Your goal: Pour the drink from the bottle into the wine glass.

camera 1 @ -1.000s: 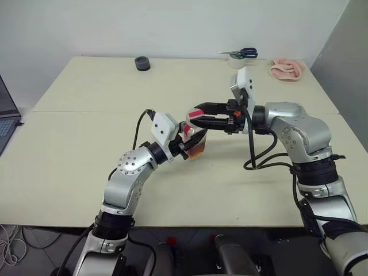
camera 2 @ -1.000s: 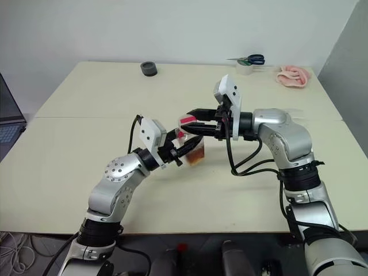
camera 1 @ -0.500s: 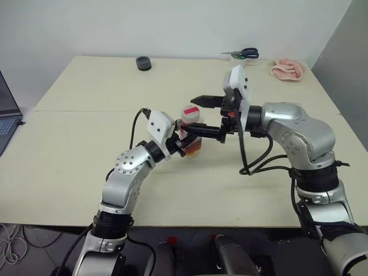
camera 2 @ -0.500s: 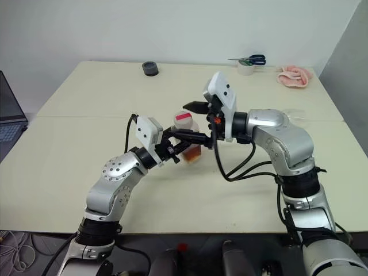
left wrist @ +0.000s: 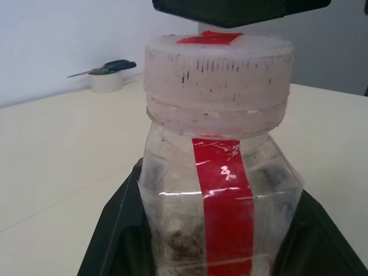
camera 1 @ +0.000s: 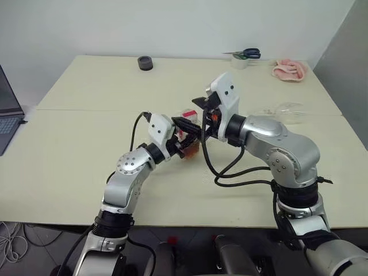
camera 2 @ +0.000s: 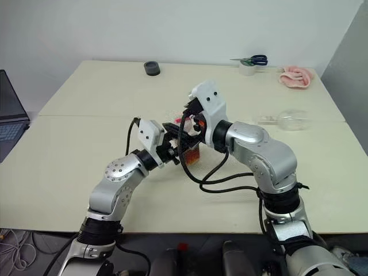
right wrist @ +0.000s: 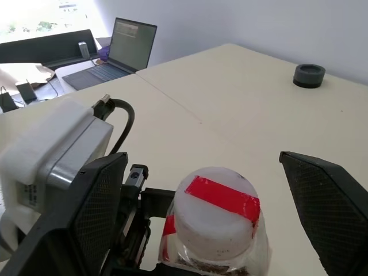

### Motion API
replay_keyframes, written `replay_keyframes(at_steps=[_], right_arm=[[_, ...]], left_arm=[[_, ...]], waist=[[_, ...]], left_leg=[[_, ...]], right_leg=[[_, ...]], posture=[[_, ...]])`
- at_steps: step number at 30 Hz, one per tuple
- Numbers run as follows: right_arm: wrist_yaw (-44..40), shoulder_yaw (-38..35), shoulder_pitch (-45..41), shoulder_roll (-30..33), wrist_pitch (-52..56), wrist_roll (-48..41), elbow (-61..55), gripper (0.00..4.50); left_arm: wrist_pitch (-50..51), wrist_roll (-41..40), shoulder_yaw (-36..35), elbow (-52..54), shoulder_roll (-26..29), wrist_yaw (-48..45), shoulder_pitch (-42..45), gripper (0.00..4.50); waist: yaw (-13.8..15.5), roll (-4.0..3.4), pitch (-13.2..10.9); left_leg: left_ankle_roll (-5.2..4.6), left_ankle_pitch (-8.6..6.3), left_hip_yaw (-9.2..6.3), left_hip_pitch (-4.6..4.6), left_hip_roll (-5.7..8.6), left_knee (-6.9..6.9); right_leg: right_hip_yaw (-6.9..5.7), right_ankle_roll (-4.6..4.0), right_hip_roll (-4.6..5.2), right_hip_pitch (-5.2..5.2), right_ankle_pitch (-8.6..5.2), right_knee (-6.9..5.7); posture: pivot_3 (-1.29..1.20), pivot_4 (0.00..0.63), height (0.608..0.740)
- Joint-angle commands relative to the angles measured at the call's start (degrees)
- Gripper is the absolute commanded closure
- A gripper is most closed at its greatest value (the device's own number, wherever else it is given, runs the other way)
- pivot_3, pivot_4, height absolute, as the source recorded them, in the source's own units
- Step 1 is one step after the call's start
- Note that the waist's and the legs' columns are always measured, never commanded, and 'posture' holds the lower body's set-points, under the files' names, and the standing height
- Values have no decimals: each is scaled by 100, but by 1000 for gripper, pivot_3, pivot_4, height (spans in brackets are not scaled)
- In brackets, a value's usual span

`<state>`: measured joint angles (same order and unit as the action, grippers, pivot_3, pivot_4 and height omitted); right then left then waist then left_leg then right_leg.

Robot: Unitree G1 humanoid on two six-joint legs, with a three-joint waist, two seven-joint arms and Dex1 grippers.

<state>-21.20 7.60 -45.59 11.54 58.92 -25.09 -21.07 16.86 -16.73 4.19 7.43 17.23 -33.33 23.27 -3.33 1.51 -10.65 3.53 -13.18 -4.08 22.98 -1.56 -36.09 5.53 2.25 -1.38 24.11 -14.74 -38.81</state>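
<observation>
The bottle is held above mid-table, between the two arms. The wine glass lies on its side to the right. Behind it are scissors on a tape roll, with a cloth to their right.

Beige table w/ seam, white wall, laptop at left.

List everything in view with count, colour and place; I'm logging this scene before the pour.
bottle: one, clear with red strip, whitish cap, held above table centre.
drink: amber-brown, low in the bottle.
wine glass: one, clear, lying on its side at table's right.
scissors: one, blue-handled, atop tape roll, far edge.
black round item: one, far edge.
pink cloth: one, far right corner.
laptop: one, dark, beyond table's left.
left gripper: shut on bottle.
right gripper: open, astride the cap.
</observation>
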Motion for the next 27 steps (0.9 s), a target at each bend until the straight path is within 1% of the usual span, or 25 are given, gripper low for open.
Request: replay_keyframes(at_steps=[1, 5, 6, 7, 8, 14, 18, 19, 21, 23, 24, 25, 27], right_arm=[[3, -167, -41, 127, -85, 35, -11, 0], [31, -48, -45, 55, -80, 5, -24, 0], [61, -44, -40, 4, -99, 12, -2, 278], [80, -44, -30, -35, -117, 20, 18, 362], [84, -17, -5, -54, -141, 37, 20, 570], [44, 27, 41, -82, -211, 90, 52, 2612], [-173, -42, -85, -22, -320, 14, 124, 2656], [-568, -29, -247, 60, -479, -125, 219, 2656], [-2099, 142, -431, 390, -714, -758, 265, 2656], [-3657, 268, -419, 731, -1053, -1254, 452, 2656], [-4056, 490, -502, 906, -1452, -952, 867, 2656], [-4264, 727, -620, 1045, -1871, -524, 1312, 2656], [-4481, 885, -896, 1098, -2407, -29, 2081, 2656]], left_arm=[[-135, -41, -79, 329, -4, -4, 94, 2686], [-130, -35, -75, 374, -7, 28, 49, 2686], [-130, -33, -78, 376, -8, 37, 52, 2686], [-128, -34, -85, 378, -9, 45, 57, 2686], [-123, -34, -89, 384, -7, 49, 58, 2686], [-112, -39, -119, 411, 20, 52, 36, 2686], [-104, -35, -120, 390, 15, 73, 65, 2686], [-84, -45, -125, 397, 8, 84, 79, 2686], [-73, -63, -127, 374, 10, 68, 105, 2686], [-78, -60, -117, 340, 33, 12, 115, 2693], [-79, -52, -116, 335, 38, -8, 119, 2694], [-77, -46, -117, 341, 45, -18, 126, 2694], [-65, -49, -148, 368, 58, -1, 154, 2695]], waist=[[0, 0, 0], [-3, 0, 0], [-7, 0, 0], [-12, 0, 0], [-12, 0, 0], [-7, 0, 0], [-7, 0, 0], [-7, 0, 0], [-6, -1, -1], [14, -2, -3], [24, -2, -3], [10, -2, -3], [-41, -3, -3]], left_leg=[[0, 0, 0, 0, 0, 0], [0, 0, 1, 0, 0, 0], [0, 0, 0, 0, 0, 1], [0, 0, 0, 0, -1, 1], [0, 0, 0, 0, -1, 1], [0, 0, 0, 1, 0, 0], [0, 0, 0, 0, 0, 1], [0, 0, 0, 0, 0, 1], [0, 0, 0, 0, 1, 0], [0, 0, 2, 2, 3, 0], [-1, 0, -1, 3, 2, 1], [-1, -1, -1, 1, 3, 2], [-1, -1, 5, -3, 2, 2]], right_leg=[[0, 0, 0, 0, 0, 0], [1, 0, 0, 0, 0, 1], [0, 0, -1, 0, 0, 0], [1, 0, -2, 1, 0, 0], [1, 0, -2, 1, 0, 0], [1, 0, -1, 1, 0, 0], [0, 0, -1, 1, 0, 0], [0, 0, -1, 1, 0, 0], [0, 0, -1, 0, 0, 1], [0, 0, 1, -1, 0, 8], [-6, 1, 1, -4, 0, 15], [-6, 1, 1, -8, 0, 23], [-1, 1, 2, -8, 0, 21]], posture=[[0, 150, 740], [0, 150, 740], [0, 150, 740], [0, 150, 740], [0, 150, 740], [0, 150, 740], [0, 150, 740], [0, 150, 740], [0, 150, 740], [0, 150, 740], [0, 150, 740], [0, 150, 740], [0, 150, 740]])
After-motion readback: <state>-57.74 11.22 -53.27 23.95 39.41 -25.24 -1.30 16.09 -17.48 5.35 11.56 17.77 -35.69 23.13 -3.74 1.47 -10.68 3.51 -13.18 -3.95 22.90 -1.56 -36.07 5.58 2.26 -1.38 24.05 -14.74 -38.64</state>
